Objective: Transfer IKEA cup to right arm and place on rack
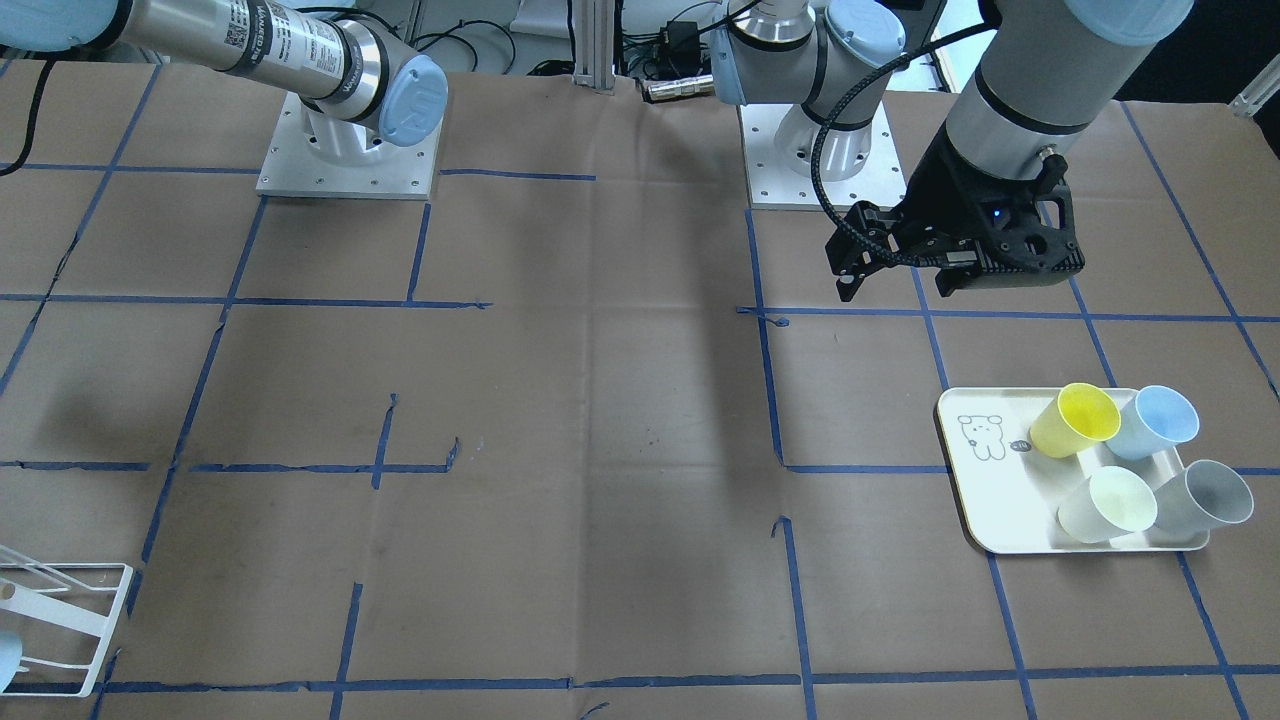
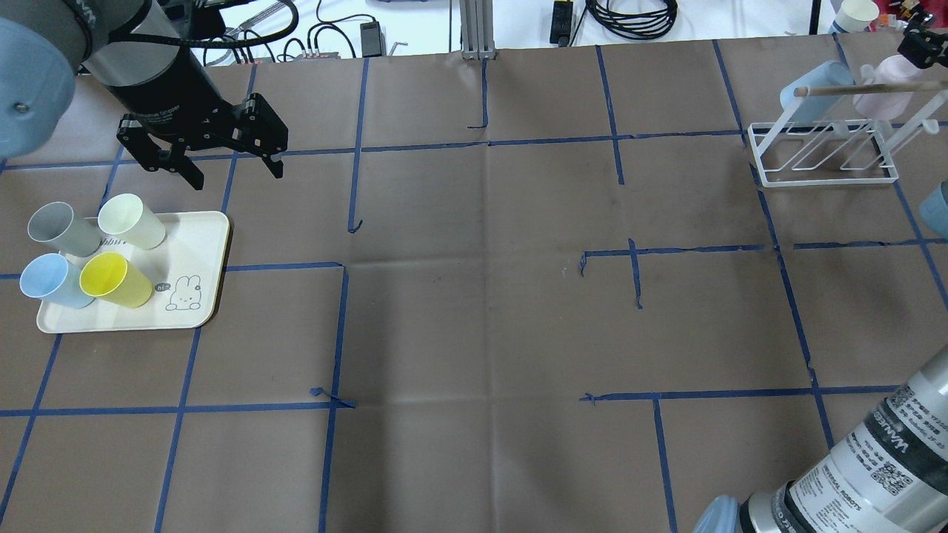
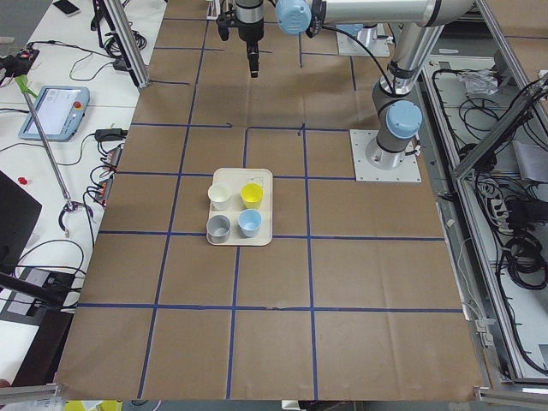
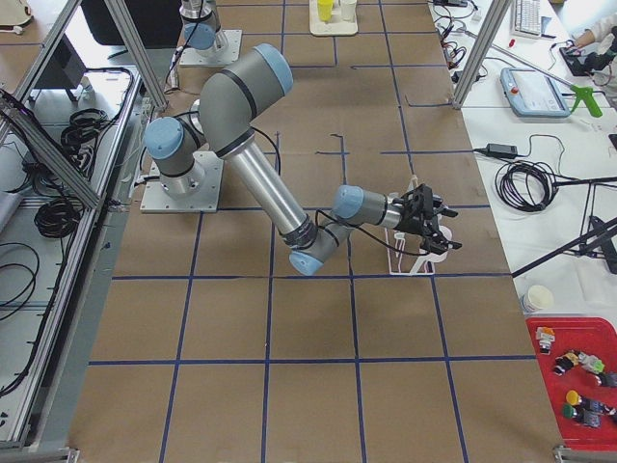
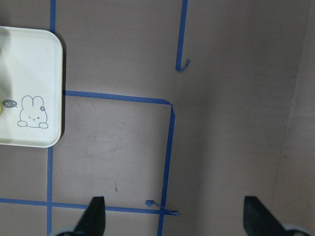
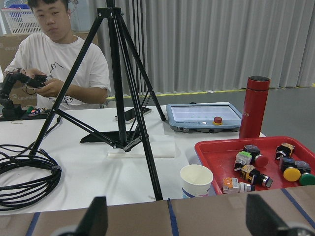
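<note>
Overhead view, left to right.

- Far left: a cream tray (image 2: pixel 126 318) with a rabbit drawing lay on the brown-papered counter (image 2: pixel 481 296). It carried four cups standing upright: grey cup (image 2: pixel 59 229), pale green cup (image 2: pixel 129 220), blue cup (image 2: pixel 48 280) and yellow cup (image 2: pixel 115 280). The mouths faced up.
- Upper left: the left end effector (image 2: pixel 237 175) hung above the counter, just past the tray's far edge. It touched neither the tray nor the cups. Its fingers were spread wide and held nothing. Its wrist camera showed only the tray's corner and tape lines between the fingertips (image 5: pixel 96 211).
- Centre: bare paper and a blue tape grid.
- Upper right: the white wire rack (image 2: pixel 829 180) stood on the counter with a light blue cup (image 2: pixel 811 89) and a pink cup (image 2: pixel 885 89) hung on its rods.
- Far upper right: the right end effector (image 4: pixel 445 230) hovered at the rack. It was spread wide and empty, and its wrist camera looked out past the counter's edge.
</note>
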Available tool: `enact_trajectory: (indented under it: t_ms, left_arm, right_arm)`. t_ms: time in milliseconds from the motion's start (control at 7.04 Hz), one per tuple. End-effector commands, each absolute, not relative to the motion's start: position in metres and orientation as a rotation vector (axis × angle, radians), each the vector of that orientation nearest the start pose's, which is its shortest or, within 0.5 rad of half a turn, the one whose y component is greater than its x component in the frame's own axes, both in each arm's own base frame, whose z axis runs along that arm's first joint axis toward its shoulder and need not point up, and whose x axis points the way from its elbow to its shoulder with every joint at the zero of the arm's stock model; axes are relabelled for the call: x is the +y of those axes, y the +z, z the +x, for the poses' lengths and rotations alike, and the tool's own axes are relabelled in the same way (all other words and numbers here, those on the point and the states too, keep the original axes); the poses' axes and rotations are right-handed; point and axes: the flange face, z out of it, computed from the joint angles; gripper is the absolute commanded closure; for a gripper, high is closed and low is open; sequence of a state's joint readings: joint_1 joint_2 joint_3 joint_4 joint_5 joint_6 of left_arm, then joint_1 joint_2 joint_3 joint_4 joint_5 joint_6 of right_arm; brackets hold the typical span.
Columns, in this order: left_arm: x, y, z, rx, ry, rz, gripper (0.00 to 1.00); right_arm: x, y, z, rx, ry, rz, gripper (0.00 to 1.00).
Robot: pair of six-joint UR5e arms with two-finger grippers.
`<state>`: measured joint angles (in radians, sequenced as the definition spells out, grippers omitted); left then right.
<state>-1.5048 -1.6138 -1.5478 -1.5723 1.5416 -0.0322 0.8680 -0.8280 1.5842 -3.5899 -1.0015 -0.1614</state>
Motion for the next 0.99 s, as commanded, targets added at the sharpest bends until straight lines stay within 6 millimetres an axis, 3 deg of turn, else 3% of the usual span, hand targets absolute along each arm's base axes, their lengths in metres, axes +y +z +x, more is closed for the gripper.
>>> enact_trajectory:
  t_ms: [0, 284, 426, 710, 852]
  left_arm:
    - [-0.516, 0.478, -0.102, 3.167, 0.033, -0.156, 0.01]
    - [-0.516, 0.477, -0.102, 3.167, 0.036, -0.156, 0.01]
    - [-0.516, 0.478, -0.102, 3.167, 0.033, -0.156, 0.01]
    - [-0.515, 0.477, -0.103, 3.166, 0.036, -0.154, 0.01]
    - [-0.515, 0.477, -0.104, 3.166, 0.036, -0.151, 0.01]
  right_arm:
    - [-0.644, 0.32, -0.294, 2.57, -1.851, 0.174, 0.0]
    - [-0.637, 0.375, -0.282, 2.604, -1.702, 0.219, 0.0]
    - [-0.64, 0.384, -0.27, 2.629, -1.529, 0.256, 0.0]
    - [-0.634, 0.42, -0.236, 2.651, -1.33, 0.271, 0.0]
    - [-0.63, 0.425, -0.217, 2.663, -1.142, 0.296, 0.0]
